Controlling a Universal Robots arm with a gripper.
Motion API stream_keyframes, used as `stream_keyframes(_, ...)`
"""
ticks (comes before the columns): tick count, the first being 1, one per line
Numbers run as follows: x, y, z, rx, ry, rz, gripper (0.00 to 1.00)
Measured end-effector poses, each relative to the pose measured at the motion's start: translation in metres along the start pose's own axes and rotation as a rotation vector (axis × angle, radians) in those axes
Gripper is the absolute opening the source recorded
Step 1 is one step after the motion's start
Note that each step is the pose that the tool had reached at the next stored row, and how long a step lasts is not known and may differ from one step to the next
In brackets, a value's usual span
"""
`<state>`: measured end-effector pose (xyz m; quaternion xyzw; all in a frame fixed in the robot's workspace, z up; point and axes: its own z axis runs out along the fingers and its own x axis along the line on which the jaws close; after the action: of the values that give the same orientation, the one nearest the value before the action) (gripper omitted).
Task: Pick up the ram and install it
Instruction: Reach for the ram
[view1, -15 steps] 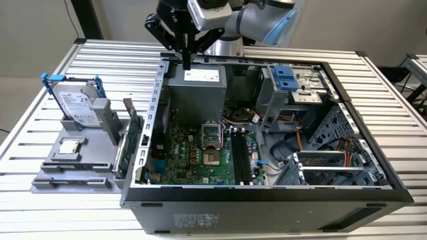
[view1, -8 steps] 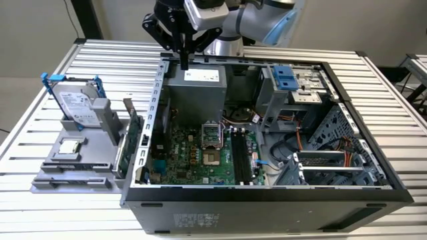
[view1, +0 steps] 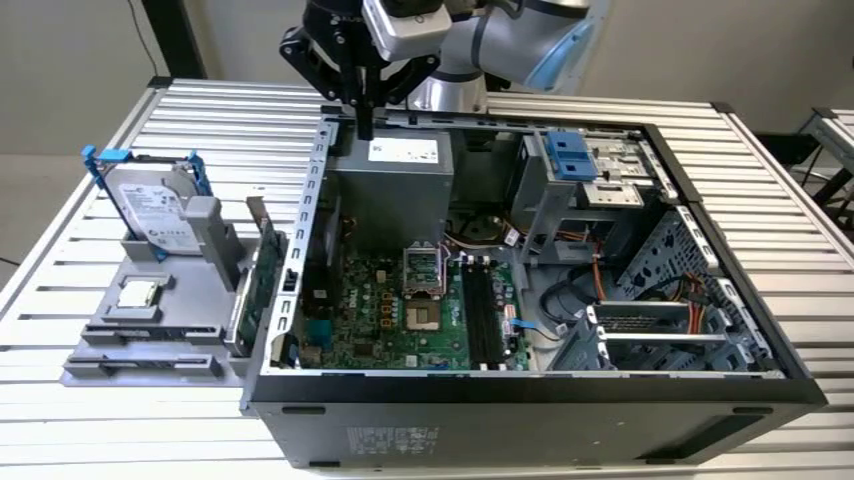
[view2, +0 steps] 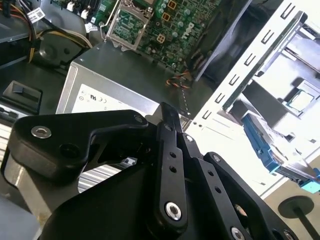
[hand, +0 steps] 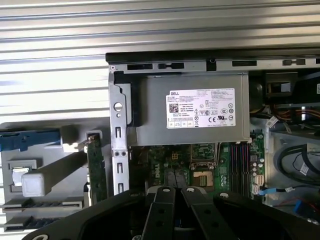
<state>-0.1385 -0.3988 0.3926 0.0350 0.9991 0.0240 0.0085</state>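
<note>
Pincer (view1: 363, 124) fingers together | above case (view1: 534, 388) rear edge | power supply (view1: 394, 190) beneath

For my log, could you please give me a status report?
Black gripper, jaws shut. Thin blue-green ram stick not gripped. Hovering over grey metal power supply box, beside silver slotted case wall.

The ram (hand: 42, 203) seems to be the long, narrow, dark bluish strip seen edge-on in the first wrist view, lying level in a slot of the grey holder (hand: 50, 212). In the exterior view that holder stands on the worktop (view1: 80, 420) at the computer case's (view1: 534, 410) 9 o'clock, with the slot at the holder's 6 o'clock end. Its chips cannot be made out.
</note>
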Motion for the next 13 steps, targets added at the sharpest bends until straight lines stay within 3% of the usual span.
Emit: stream_keyframes(13,0.0051,-0.0004,-0.0001,-0.0001,-0.0001,0.000,0.00)
